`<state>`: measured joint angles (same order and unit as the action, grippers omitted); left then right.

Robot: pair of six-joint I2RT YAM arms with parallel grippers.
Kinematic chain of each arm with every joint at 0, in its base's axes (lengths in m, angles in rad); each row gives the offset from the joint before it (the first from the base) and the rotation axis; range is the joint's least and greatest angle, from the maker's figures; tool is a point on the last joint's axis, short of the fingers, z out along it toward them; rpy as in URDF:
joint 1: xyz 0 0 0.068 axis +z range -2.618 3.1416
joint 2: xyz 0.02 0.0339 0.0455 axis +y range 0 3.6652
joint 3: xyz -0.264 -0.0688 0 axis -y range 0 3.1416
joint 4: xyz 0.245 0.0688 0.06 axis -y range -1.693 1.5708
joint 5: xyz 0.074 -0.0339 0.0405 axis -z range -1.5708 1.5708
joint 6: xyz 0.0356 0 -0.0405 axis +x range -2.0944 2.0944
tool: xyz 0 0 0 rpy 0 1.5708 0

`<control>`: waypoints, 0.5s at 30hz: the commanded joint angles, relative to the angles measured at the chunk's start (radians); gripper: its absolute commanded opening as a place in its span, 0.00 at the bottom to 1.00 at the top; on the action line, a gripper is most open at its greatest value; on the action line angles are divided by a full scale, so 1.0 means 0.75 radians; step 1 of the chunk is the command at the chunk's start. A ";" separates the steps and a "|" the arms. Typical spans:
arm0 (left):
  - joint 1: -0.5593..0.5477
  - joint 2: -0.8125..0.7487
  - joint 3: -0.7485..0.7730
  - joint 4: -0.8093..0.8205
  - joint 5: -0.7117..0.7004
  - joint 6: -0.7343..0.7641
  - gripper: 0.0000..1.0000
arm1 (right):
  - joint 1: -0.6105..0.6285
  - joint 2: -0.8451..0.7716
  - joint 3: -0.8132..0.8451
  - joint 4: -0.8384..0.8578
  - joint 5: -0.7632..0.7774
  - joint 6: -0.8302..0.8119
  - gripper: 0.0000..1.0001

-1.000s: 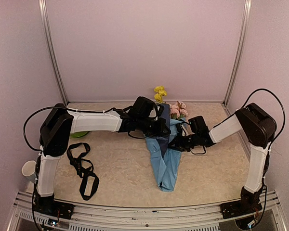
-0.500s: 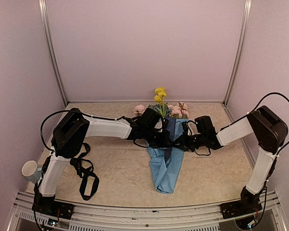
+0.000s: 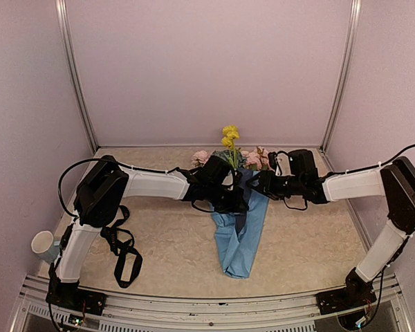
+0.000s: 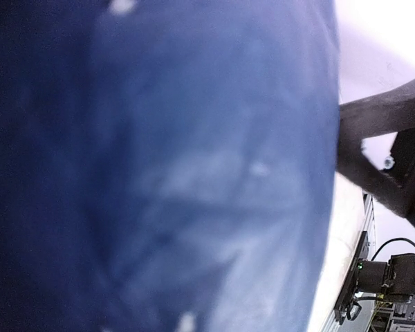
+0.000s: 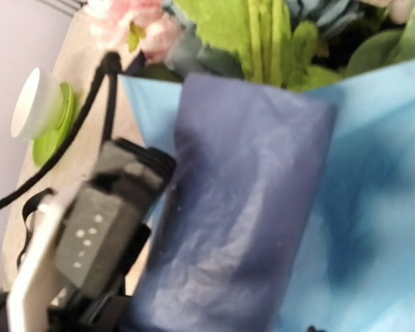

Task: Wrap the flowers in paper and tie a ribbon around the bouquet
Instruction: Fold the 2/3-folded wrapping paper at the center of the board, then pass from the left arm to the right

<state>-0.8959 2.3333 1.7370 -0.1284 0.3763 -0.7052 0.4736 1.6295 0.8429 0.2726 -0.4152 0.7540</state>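
Light-blue paper (image 3: 238, 238) cone at frame centre, flowers (image 3: 229, 138) poking from its top, left gripper (image 3: 235, 203) clenched on its navy fold, right gripper (image 3: 254, 185) beside it, grip state unclear, black ribbon (image 3: 121, 252) lower left, lettering unreadable

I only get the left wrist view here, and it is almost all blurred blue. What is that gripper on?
Observer: The left gripper is shut on the navy fold of the paper, just below the flowers.
Reviewer: And the other arm?
Observer: The right gripper reaches the paper's right edge; whether it is open, I cannot tell.
Reviewer: Ribbon tied?
Observer: No. The ribbon lies loose on the table beside the left arm.
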 commanded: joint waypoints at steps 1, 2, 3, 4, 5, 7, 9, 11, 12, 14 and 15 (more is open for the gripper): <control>-0.018 0.019 -0.005 0.007 0.023 0.018 0.00 | -0.007 0.092 0.067 -0.021 -0.076 -0.037 0.60; -0.017 0.018 -0.008 0.009 0.025 0.018 0.00 | -0.008 0.114 0.087 -0.032 -0.084 -0.043 0.60; -0.016 0.015 -0.013 0.012 0.028 0.018 0.00 | -0.008 0.137 0.099 -0.037 -0.105 -0.049 0.60; -0.016 0.013 -0.018 0.018 0.028 0.017 0.00 | -0.008 0.154 0.104 -0.022 -0.128 -0.049 0.60; -0.016 0.009 -0.027 0.026 0.030 0.018 0.00 | -0.007 0.173 0.102 0.012 -0.160 -0.044 0.58; -0.014 0.003 -0.042 0.045 0.035 0.013 0.01 | -0.008 0.202 0.110 0.061 -0.221 -0.030 0.51; -0.011 0.001 -0.051 0.056 0.043 0.008 0.02 | -0.008 0.218 0.118 0.069 -0.240 -0.020 0.35; -0.008 -0.005 -0.064 0.071 0.049 0.005 0.03 | -0.008 0.216 0.110 0.069 -0.216 -0.017 0.16; -0.007 -0.009 -0.071 0.079 0.048 0.004 0.03 | -0.009 0.212 0.103 0.067 -0.199 -0.016 0.09; -0.008 -0.020 -0.078 0.089 0.043 0.024 0.10 | -0.017 0.210 0.094 0.060 -0.173 -0.019 0.00; -0.010 -0.036 -0.082 0.094 0.035 0.046 0.16 | -0.028 0.212 0.089 0.062 -0.166 -0.025 0.00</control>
<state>-0.8948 2.3333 1.7000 -0.0845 0.3851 -0.7040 0.4706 1.7851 0.9051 0.2920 -0.5491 0.7441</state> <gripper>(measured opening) 0.091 0.017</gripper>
